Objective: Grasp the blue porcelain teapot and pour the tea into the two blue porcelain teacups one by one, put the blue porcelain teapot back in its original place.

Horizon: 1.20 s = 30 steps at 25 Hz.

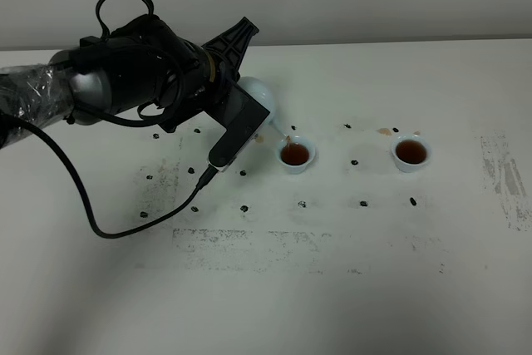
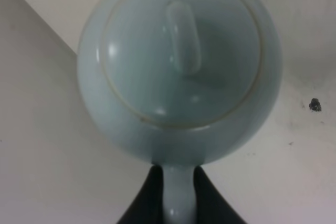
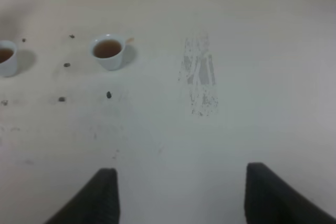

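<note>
left gripper (image 2: 176, 192): clamped on teapot (image 1: 256, 91) handle
near cup (image 1: 295, 154), 5 o'clock of teapot: pouring now
far cup (image 1: 411, 152): already full
left: return the teapot

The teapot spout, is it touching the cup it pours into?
Apart. The high camera shows the teapot spout above the nearer cup, a thin stream bridging the gap.

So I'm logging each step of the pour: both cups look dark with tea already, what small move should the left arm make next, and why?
Probably tip the teapot back upright to stop the flow. The left pincer is shut on its handle, its spout hangs over the near cup, and both that cup and the far cup already hold tea. After that it can go back to its place.
</note>
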Each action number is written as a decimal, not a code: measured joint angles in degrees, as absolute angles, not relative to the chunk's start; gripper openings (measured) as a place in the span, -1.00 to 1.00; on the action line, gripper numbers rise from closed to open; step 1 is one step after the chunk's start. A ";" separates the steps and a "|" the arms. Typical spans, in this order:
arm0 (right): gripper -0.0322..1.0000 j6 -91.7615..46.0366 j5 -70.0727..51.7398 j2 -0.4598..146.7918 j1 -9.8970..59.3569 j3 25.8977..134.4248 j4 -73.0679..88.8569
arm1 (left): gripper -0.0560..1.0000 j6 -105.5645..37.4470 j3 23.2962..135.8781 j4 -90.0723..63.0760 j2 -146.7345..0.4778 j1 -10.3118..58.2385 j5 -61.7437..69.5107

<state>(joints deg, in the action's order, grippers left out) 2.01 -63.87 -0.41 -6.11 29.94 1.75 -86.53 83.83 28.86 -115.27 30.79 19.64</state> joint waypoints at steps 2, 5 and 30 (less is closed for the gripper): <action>0.11 2.01 -63.87 -0.41 -6.11 29.94 1.75 | -0.75 -86.53 83.83 28.86 -115.27 30.85 19.64; 0.11 2.01 -63.87 -0.41 -6.11 29.94 1.75 | -0.75 -86.53 83.83 28.86 -115.27 30.90 19.64; 0.11 2.01 -63.87 -0.41 -6.11 29.94 1.75 | -0.75 -66.86 83.83 19.03 -115.41 30.63 22.86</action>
<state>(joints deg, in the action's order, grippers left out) 2.01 -63.87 -0.41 -6.11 29.94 1.75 -66.86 83.83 19.03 -115.41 30.63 22.86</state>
